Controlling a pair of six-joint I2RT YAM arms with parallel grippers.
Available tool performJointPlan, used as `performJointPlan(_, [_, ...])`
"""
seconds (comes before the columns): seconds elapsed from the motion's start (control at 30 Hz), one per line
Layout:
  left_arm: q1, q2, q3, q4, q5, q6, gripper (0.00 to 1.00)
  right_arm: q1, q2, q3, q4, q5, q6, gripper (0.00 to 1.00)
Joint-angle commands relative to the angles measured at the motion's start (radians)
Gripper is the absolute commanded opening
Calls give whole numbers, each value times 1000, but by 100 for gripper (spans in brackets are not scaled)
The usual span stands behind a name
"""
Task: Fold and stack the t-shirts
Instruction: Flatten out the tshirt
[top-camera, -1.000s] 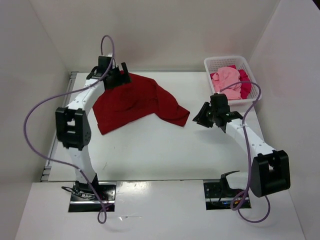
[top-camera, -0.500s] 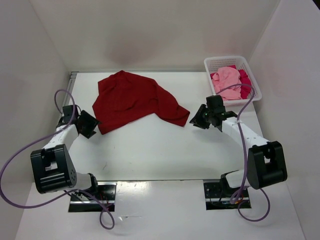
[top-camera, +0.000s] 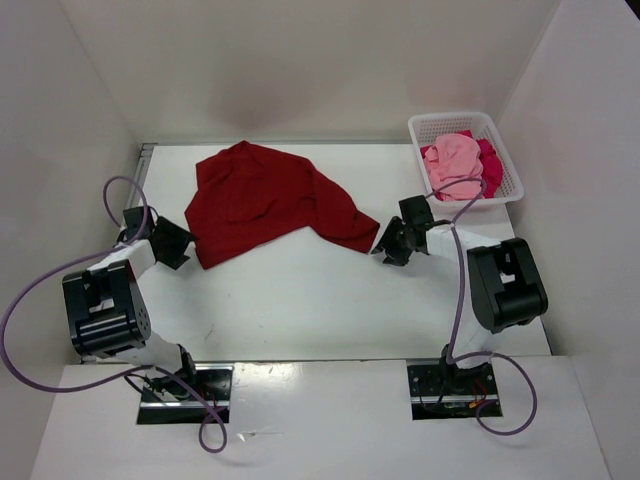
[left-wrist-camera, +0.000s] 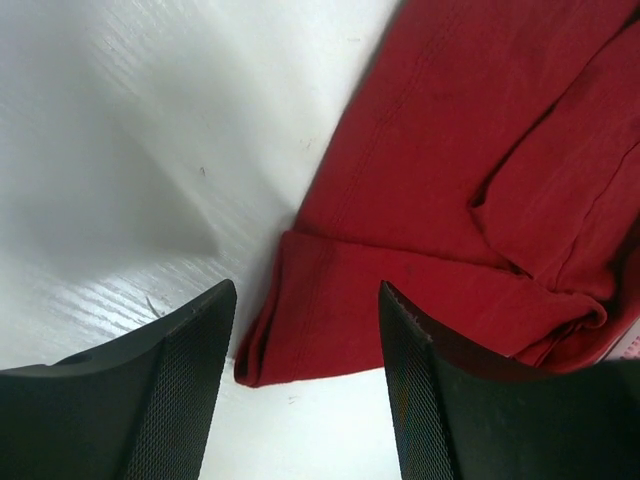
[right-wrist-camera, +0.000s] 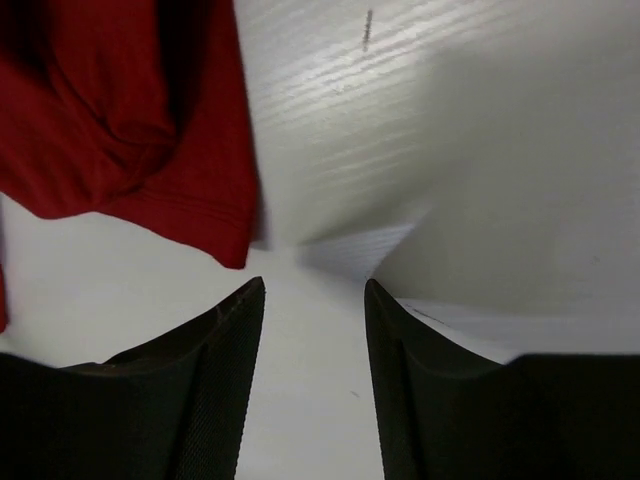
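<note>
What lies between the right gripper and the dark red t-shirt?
A thin strip of bare table separates the right gripper from the dark red t-shirt; right wrist view.

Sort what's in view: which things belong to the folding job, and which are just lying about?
Job: dark red t-shirt, light pink t-shirt, crimson t-shirt.
Just there: white basket holding the last two; table.

A white table (top-camera: 300, 300) is lying under soft, even light, its grain catching a glossy sheen up close. Plain white walls are closing it in: the back wall (top-camera: 320, 70) at 12 o'clock, the left wall (top-camera: 50, 150) at 9 o'clock, the right wall (top-camera: 590, 150) at 3 o'clock. A metal rail (top-camera: 93, 345) is running along the table's 9 o'clock edge. A shiny white ledge (top-camera: 320, 420) is spanning 6 o'clock.
</note>
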Motion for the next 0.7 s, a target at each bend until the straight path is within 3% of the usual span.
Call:
performJointPlan(0.0, [0, 31, 33, 47, 15, 6, 66, 10, 49, 34, 89, 12, 46, 52])
performJointPlan(0.23, [-29, 92, 121, 47, -63, 36, 71, 19, 118, 60, 152, 2, 102, 52])
performJointPlan(0.37, [-29, 197, 183, 47, -86, 54, 71, 39, 148, 71, 152, -7, 126, 46])
performJointPlan(0.43, [-38, 254, 208, 47, -77, 63, 71, 39, 169, 82, 152, -16, 138, 40])
performJointPlan(0.6, [-73, 365, 306, 45, -59, 94, 66, 48, 174, 140, 108, -18, 149, 10])
performJointPlan(0.67, [-98, 422, 369, 45, -48, 103, 51, 48, 114, 203, 73, 33, 119, 1])
